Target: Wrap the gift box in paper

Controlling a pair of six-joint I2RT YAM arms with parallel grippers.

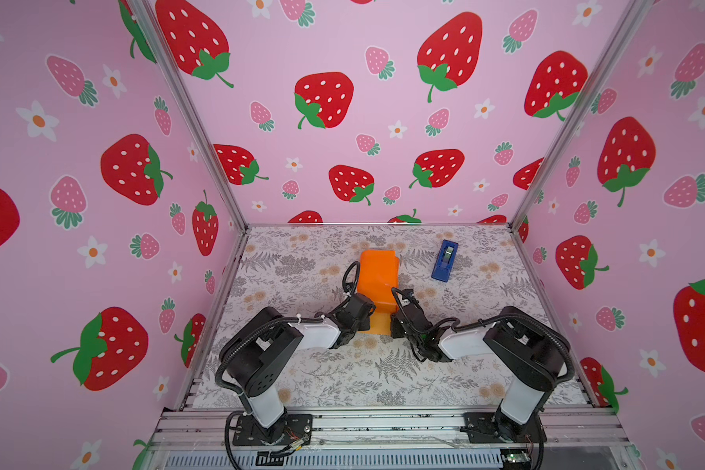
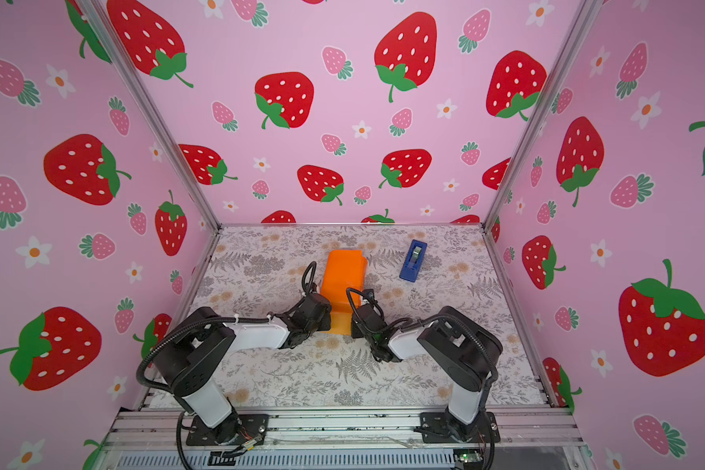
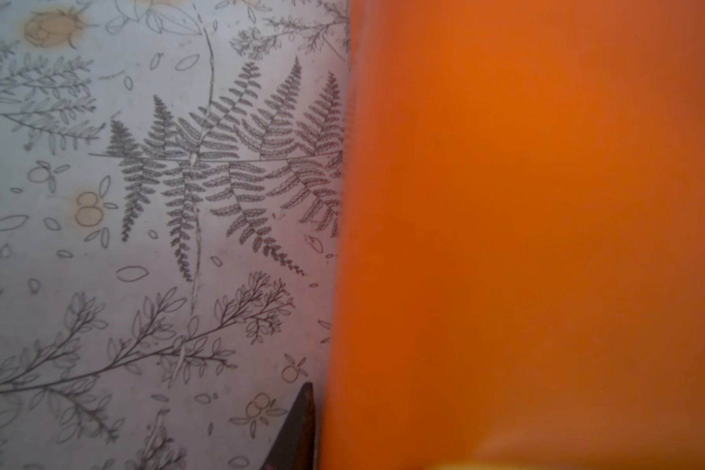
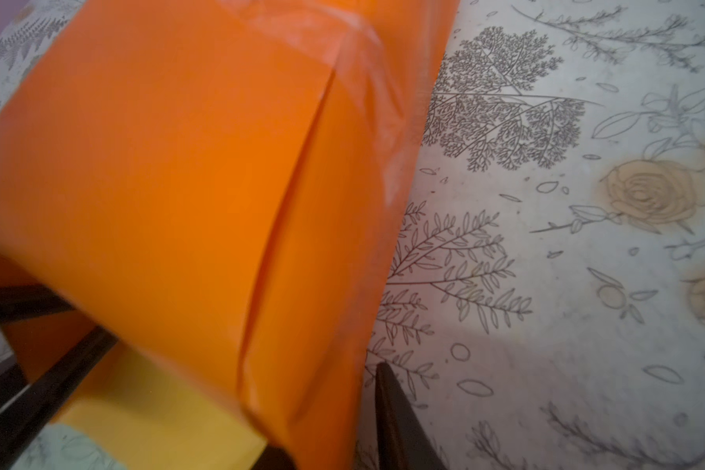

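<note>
My left gripper [image 1: 364, 322] and right gripper [image 1: 395, 324] flank the near open end of the paper [image 1: 377, 272]. I cannot tell whether either one pinches it. The gift box is hidden inside that orange sleeve. I should fold both side flaps inward evenly and crease them tight against the box. The tape dispenser [image 1: 445, 260] lies beyond.

Worktop [image 1: 342, 374]: grey-and-tan floral print | centre, toward 12 o'clock: folded bundle of orange paper [image 1: 377, 272] | 2 o'clock of it, lying apart: blue tape dispenser [image 1: 445, 260]
</note>
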